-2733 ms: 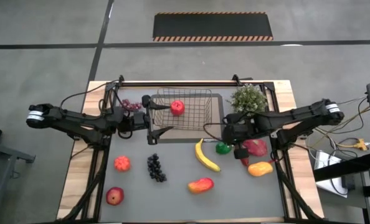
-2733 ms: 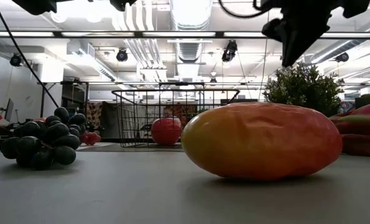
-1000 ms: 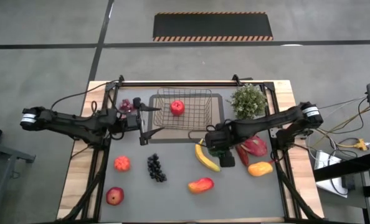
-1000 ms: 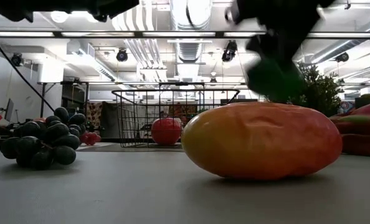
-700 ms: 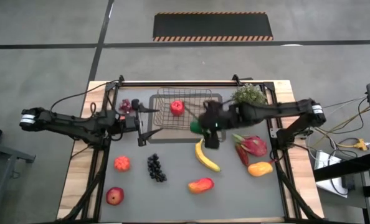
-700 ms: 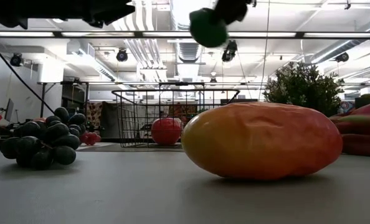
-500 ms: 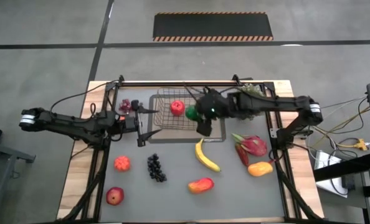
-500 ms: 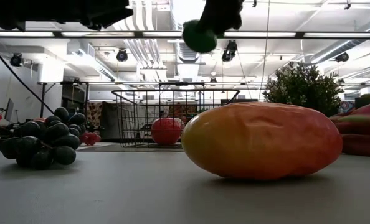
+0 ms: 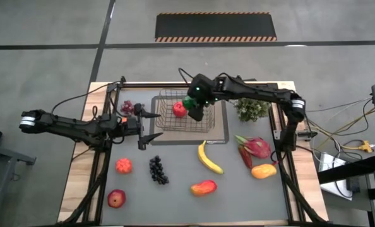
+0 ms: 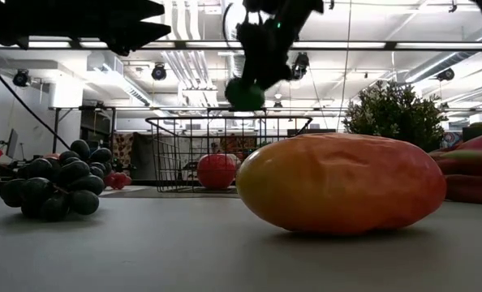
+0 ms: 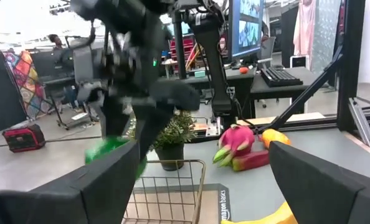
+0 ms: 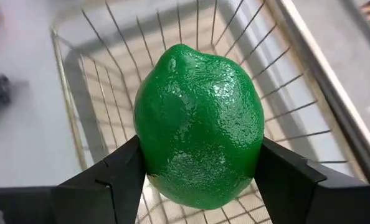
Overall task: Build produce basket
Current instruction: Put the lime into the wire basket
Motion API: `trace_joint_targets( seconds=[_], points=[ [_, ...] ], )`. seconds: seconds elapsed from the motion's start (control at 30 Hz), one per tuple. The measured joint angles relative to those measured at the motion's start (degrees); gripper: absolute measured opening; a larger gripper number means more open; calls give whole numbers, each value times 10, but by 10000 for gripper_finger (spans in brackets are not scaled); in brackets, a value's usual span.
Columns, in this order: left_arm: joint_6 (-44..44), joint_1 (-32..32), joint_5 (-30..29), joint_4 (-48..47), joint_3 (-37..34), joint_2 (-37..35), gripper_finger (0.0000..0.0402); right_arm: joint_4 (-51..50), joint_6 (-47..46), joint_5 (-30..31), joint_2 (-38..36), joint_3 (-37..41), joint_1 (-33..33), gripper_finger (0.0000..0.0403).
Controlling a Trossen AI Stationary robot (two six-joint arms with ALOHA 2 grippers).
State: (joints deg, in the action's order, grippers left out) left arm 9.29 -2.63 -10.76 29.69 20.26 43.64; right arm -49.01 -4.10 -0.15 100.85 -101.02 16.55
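- While the right gripper (image 9: 189,106) hangs over the small dark wire-mesh basket (image 9: 186,112), its two dark fingers (image 12: 113,176) are clamped on a glossy green lime (image 12: 199,126), one on each flank.
- Seen from table height, that green lime (image 10: 244,94) sits in the air just above the basket's top rim (image 10: 225,120), clear of the wire.
- Down inside the basket lies a round red apple (image 9: 179,110), right beside the held lime at its 9 o'clock in the overhead view.
- Under the basket is a flat grey tray with a dark border (image 9: 221,126); at the basket's 3 o'clock stands a bushy green leafy plant (image 9: 253,108).
- Over at the basket's 9 o'clock waits the left gripper (image 9: 151,125), fingers spread wide and holding nothing, with a small reddish-purple cluster of grapes (image 9: 129,107) near it toward 12.
- Spread on the grey table (image 9: 175,202) toward 6 o'clock of the basket: a curved yellow banana (image 9: 208,158), a dark purple bunch of grapes (image 9: 157,169) and a red-and-yellow oval mango (image 9: 203,187).
- Further out, an orange fruit (image 9: 123,166) and a second red apple (image 9: 116,199) lie toward 7 o'clock.
- Toward 4 o'clock rest a pink dragon fruit (image 9: 257,147) and an orange-yellow mango (image 9: 264,170).
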Motion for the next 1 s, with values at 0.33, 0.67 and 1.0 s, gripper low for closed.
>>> trace_joint_targets(
  seconds=[0.33,0.67,1.0],
  points=[
    [0,0,0,-1,0,1,336,-63,-4,26,57,-2,6,242],
    [-14,0,0,-2,0,1,336,-60,12,92,107,-2,14,242],
    [-14,0,0,-1,0,1,336,-50,12,98,156,-2,14,243]
  ],
)
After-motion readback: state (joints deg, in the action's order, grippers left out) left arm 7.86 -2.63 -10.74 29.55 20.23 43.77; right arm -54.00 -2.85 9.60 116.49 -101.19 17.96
